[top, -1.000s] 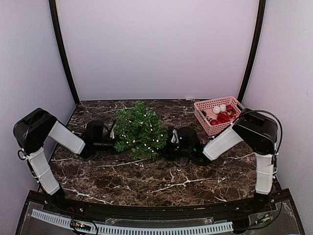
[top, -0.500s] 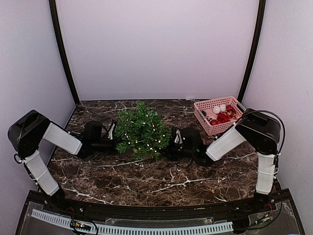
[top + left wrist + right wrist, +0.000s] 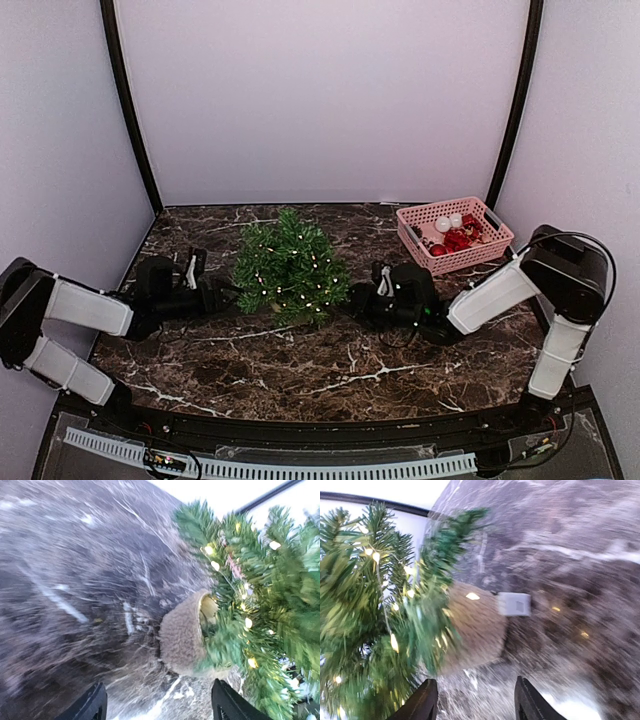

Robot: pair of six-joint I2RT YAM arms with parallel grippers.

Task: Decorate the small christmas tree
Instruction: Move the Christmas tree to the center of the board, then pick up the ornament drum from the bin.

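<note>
Beside motion-blurred small christmas tree [image 3: 260, 595], left gripper [image 3: 160, 707], right gripper [image 3: 476, 700], both spread, empty

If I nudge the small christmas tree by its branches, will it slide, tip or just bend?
The small christmas tree will probably tip before it slides: its bushy crown spreads much wider than the burlap-wrapped base. The needle branches look soft, so a push there likely just bends them. With thin artificial needles, it is probably light for its size.

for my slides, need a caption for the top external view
The left gripper and right gripper flank the lit small christmas tree on the marble table; pink basket at back right
</note>
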